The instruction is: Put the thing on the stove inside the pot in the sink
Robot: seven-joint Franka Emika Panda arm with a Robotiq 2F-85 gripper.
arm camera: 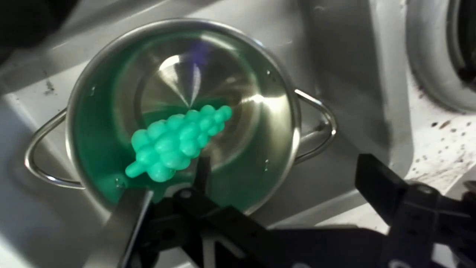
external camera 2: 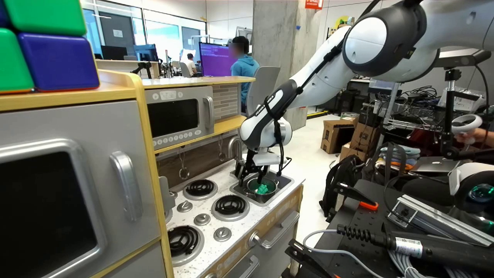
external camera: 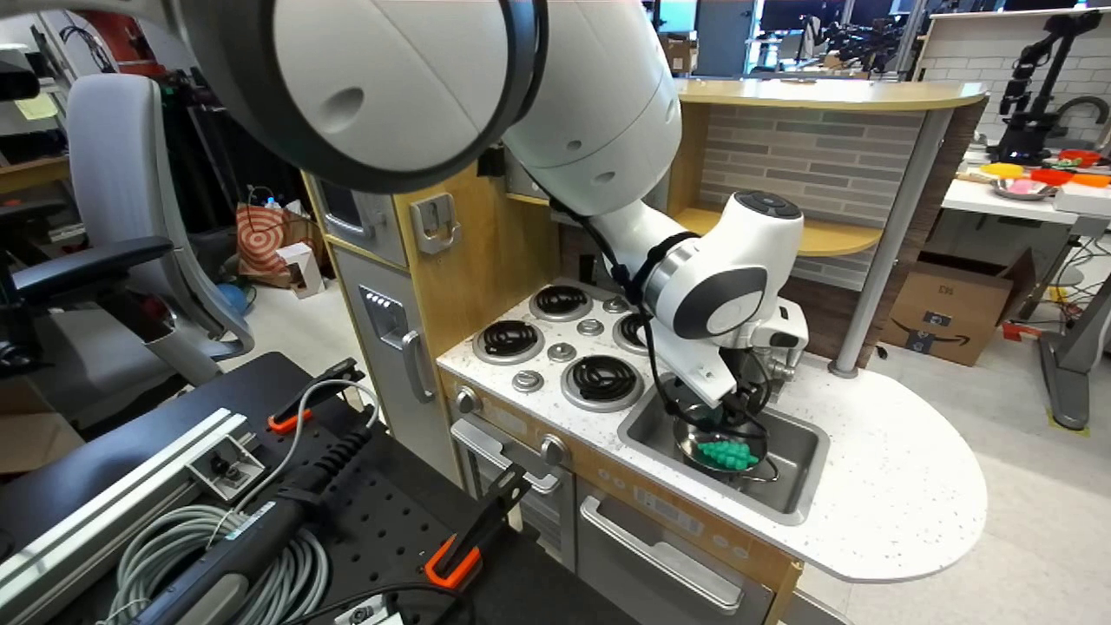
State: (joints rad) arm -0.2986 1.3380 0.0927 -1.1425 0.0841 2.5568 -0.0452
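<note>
Fingers (arm camera: 379,180) of the gripper (arm camera: 284,163) stand parted and released, one tip over the steel pot (arm camera: 277,111) and the other outside its rim, above the sink (arm camera: 353,96). Below them lies the green, grape-like toy (arm camera: 174,143), on its side inside the pot; in the wrist view it is beside the inner tip rather than between the two, though depth there is hard to judge, so contact is unclear. The pot stands in the sink, next to the stove (external camera: 495,371)
</note>
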